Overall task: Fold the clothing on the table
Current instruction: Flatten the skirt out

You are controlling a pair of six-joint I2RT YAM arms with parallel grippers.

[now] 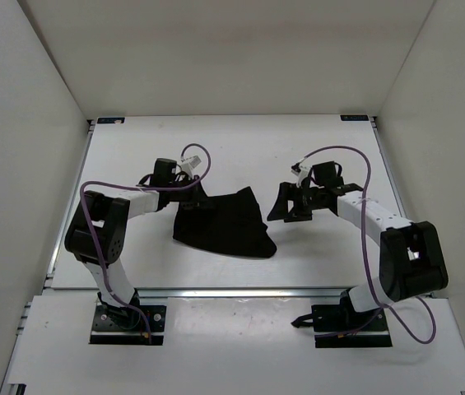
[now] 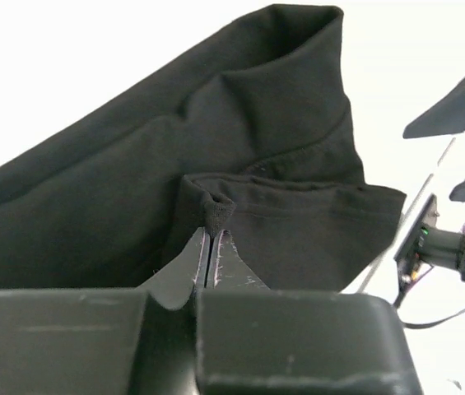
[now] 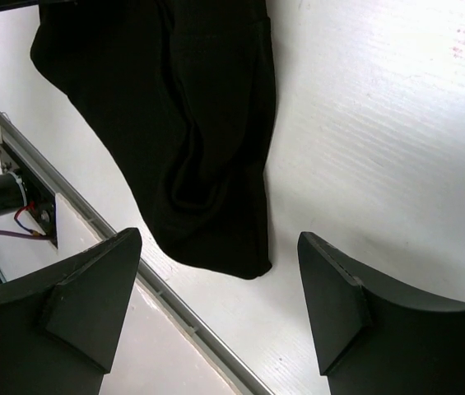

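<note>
Two arms reach over the white counter, one on each side of the clothing. This is a small plain black garment, and it lies rumpled near the middle of the counter, a little toward the near edge rail.

The left gripper sits at the garment's upper left edge. In the left wrist view its fingers are pressed together and pinch a small peak of the black fabric between their tips. The cloth rises to that pinch from a hemmed fold. The rest of the garment spreads away beyond it in broad, soft folds.

The right gripper is to the right of the garment. It is near the upper right corner but apart from it, and it is tilted down toward the counter. In the right wrist view its two fingers stand spread wide and neither touches the cloth. Between and beyond them are bare counter and a rounded end of the garment. That end lies flat on the counter near the metal rail, with a long crease running along it.

A purple cable arcs above the right wrist, and another loops along the left arm.
</note>
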